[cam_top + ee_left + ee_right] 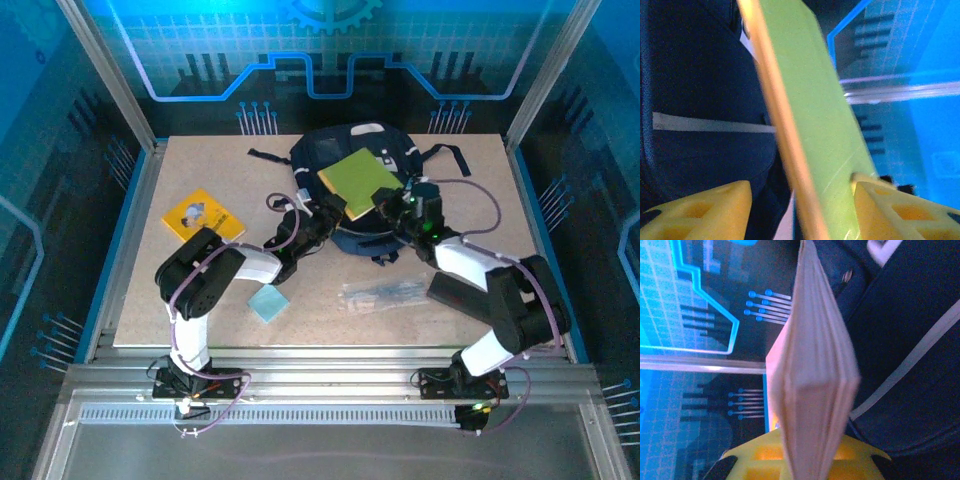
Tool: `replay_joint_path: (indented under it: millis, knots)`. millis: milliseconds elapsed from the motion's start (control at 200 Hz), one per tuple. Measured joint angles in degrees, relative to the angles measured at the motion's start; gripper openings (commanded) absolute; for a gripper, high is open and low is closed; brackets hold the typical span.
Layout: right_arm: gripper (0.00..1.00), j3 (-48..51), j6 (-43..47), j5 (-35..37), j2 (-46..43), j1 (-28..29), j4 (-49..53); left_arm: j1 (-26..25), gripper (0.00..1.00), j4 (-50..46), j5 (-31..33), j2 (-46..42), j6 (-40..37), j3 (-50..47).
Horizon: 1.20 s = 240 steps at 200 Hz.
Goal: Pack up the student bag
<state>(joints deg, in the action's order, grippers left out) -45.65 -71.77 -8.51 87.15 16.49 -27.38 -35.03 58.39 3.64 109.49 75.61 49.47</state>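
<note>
Item: student bag (305, 160) — navy fabric with pale stripes and black straps, slumped low under my two grippers. Judged handling: soft and floppy with no stiffness of its own. Its mouth will likely sag unless pinned, so the zip rim or a strap is the place to take hold (the broad panels would only bunch). I cannot tell whether the mouth is open. Item: green book (358, 178) — stiff, slim and smooth-faced, probably slippery. It is held tilted above the bag. My right gripper (400, 205), over the bag's right side, is clamped tight on the book's edge, with pages rising from between its fingers. My left gripper (330, 212), over the bag's left side, stands part-way apart around the opposite edge: one finger (890, 210) is against the green cover and the other is clear of it. The bag's fabric lies just beside both sets of fingers.
</note>
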Motion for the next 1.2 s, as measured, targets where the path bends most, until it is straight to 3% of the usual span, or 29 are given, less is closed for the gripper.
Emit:
replay_joint_path:
  millis: [185,385,575,690,865,1201]
  knots:
    - [0.00,-0.20,8.37,-2.73,-10.34,-9.84,11.19,1.53,0.62,-13.25,-7.93,-1.38,-7.30,7.37]
    - [0.00,-0.90,17.81,-7.87,-17.16,-21.73,23.87,1.92,0.65,-38.71,-15.08,-0.52,-24.57,25.51]
    - [0.00,-0.90,24.02,-13.68,-18.97,-29.81,33.18,1.88,0.70,-62.38,-15.43,4.90,-42.14,44.24]
    - [0.00,-0.79,25.79,-16.39,-19.26,-32.63,35.60,1.92,0.71,-73.42,-12.44,7.67,-49.20,49.35]
    - [0.00,0.74,27.06,-18.40,-20.06,-33.44,36.65,3.21,0.69,-83.17,-8.55,8.66,-52.22,48.68]
    - [0.00,1.95,27.08,-20.06,-20.09,-33.44,36.81,5.18,0.65,-84.94,-1.81,13.51,-49.83,50.01]
